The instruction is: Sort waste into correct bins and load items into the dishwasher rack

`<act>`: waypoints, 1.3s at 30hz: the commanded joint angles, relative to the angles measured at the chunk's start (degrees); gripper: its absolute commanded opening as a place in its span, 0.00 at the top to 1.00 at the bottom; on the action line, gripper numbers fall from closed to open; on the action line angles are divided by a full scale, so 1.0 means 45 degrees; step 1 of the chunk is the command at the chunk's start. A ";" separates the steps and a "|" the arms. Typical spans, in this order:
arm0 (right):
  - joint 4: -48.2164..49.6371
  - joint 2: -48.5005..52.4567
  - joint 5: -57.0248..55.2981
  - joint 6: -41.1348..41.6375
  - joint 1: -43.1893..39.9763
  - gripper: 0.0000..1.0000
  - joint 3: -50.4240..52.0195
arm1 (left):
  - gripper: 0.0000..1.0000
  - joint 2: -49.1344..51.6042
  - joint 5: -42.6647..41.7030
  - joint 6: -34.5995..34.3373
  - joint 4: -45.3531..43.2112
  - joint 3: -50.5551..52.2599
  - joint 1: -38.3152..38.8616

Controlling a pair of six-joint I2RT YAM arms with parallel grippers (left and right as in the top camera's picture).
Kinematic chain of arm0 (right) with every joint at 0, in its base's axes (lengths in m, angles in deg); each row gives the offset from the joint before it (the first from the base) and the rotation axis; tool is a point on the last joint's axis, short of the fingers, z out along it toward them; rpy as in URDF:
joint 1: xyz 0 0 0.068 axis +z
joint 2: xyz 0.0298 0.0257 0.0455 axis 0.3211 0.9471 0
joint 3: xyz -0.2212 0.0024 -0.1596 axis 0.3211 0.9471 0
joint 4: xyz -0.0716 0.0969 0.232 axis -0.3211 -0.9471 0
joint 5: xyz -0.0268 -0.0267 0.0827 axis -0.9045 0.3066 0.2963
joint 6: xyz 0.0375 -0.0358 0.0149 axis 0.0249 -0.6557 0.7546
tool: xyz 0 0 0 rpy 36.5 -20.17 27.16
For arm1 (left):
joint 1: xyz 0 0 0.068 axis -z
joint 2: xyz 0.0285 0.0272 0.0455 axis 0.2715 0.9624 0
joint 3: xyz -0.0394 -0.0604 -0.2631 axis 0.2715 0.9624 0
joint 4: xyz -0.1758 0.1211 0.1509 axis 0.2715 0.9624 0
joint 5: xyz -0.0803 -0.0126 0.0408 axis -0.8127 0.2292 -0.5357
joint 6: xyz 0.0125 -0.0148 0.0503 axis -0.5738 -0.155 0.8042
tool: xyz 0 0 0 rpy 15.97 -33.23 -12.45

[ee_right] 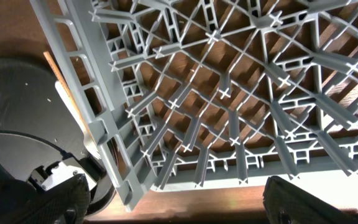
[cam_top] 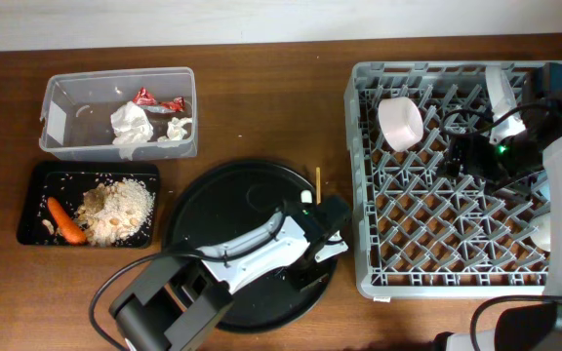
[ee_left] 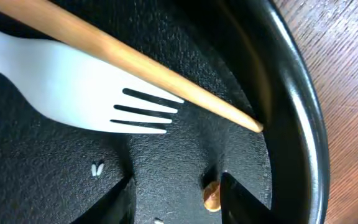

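Observation:
My left gripper (cam_top: pixel 326 246) is open, low over the right part of the large round black tray (cam_top: pixel 213 200). In the left wrist view its fingers (ee_left: pixel 176 200) straddle bare tray floor, just below a white fork (ee_left: pixel 73 93) and a wooden chopstick (ee_left: pixel 148 68) lying across it. A small brown scrap (ee_left: pixel 211 196) sits by the right finger. My right gripper (cam_top: pixel 460 156) is open and empty above the grey dishwasher rack (cam_top: pixel 371 195), over its lattice (ee_right: pixel 229 93). A pale pinkish bowl (cam_top: pixel 399 124) stands in the rack.
The clear tub (cam_top: pixel 66 97) at the back left holds tissues (cam_top: pixel 131 123) and a red wrapper (cam_top: pixel 146 97). The shallow black tray (cam_top: pixel 32 210) holds a carrot piece (cam_top: pixel 64 220) and crumbs (cam_top: pixel 117 210). A chopstick tip (cam_top: pixel 317 180) shows beside the rack. White dishes (cam_top: pixel 501 93) stand in the rack.

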 commanded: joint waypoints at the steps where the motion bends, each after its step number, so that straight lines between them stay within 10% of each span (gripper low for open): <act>1: -0.0005 -0.0262 -0.0068 -0.0146 -0.0019 0.07 -0.0039 | 0.58 0.0724 -0.0491 -0.0039 -0.0092 0.0301 0.0078; 3: -0.0005 -0.0262 -0.0063 -0.0146 -0.0019 0.07 -0.0039 | 0.48 0.0719 0.0058 -0.0194 0.0102 0.0296 0.0078; 17: -0.0029 -0.0262 -0.0063 -0.0146 -0.0019 0.07 -0.0039 | 0.58 0.0699 0.0952 -0.1880 0.3949 -0.0923 0.0044; 31: -0.0053 -0.0262 -0.0063 -0.0146 -0.0019 0.06 -0.0039 | 0.52 0.0180 -0.0355 -0.2667 0.3526 0.0170 0.0160; 39: -0.0053 -0.0262 -0.0063 -0.0146 -0.0019 0.06 -0.0039 | 0.70 0.0180 -0.0287 -0.2671 0.2924 0.0170 0.0160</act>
